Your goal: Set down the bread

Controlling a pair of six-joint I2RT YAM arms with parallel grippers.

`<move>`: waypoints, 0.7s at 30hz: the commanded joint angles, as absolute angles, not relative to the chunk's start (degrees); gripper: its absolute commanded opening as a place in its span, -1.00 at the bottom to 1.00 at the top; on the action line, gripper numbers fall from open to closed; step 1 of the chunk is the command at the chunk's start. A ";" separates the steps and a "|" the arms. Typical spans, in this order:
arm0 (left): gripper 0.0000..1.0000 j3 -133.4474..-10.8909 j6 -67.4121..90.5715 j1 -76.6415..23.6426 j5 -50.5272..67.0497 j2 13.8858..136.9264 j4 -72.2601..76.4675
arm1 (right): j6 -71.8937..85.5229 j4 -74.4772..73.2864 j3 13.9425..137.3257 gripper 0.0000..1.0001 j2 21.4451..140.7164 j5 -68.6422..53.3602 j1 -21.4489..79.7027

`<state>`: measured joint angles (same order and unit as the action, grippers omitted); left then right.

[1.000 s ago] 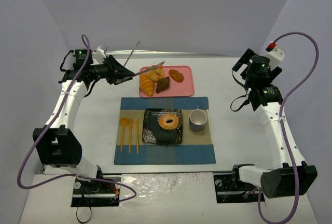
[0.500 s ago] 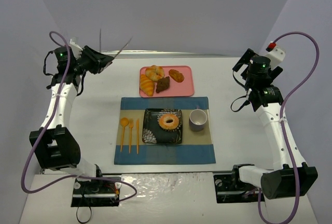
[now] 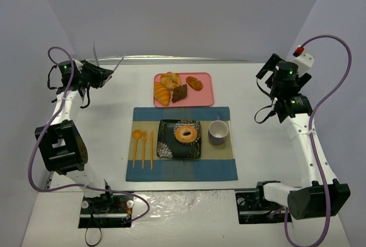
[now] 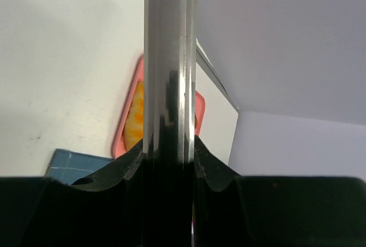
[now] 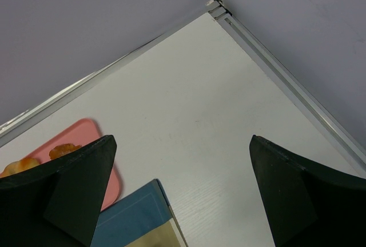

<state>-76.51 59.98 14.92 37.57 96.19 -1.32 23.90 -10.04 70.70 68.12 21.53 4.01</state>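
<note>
The bread (image 3: 186, 134), a golden ring-shaped bun with a centre hole, lies on the dark patterned plate (image 3: 166, 147) in the middle of the blue placemat (image 3: 183, 170). My left gripper (image 3: 104, 75) is at the far left of the table, well away from it, shut on shiny metal tongs (image 3: 121, 60). In the left wrist view the tongs (image 4: 168, 58) run up between the jaws of the left gripper (image 4: 168, 161). My right gripper (image 3: 265, 68) is at the far right, open and empty; in the right wrist view the right gripper (image 5: 182, 139) is over bare table.
A pink tray (image 3: 203, 95) behind the placemat holds a croissant (image 3: 161, 93), a small brown roll (image 3: 194, 83) and other pastries. A grey cup (image 3: 218, 132) stands right of the plate. Orange cutlery (image 3: 143, 144) lies left of it. Walls enclose the table.
</note>
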 commanded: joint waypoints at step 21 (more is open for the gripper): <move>0.55 -72.79 51.69 18.35 32.33 107.94 -11.63 | 23.40 -5.80 70.93 1.00 68.04 21.62 4.22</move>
<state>-70.54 56.32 17.50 35.76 110.01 -2.40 23.77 -10.04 70.67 68.14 21.41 4.01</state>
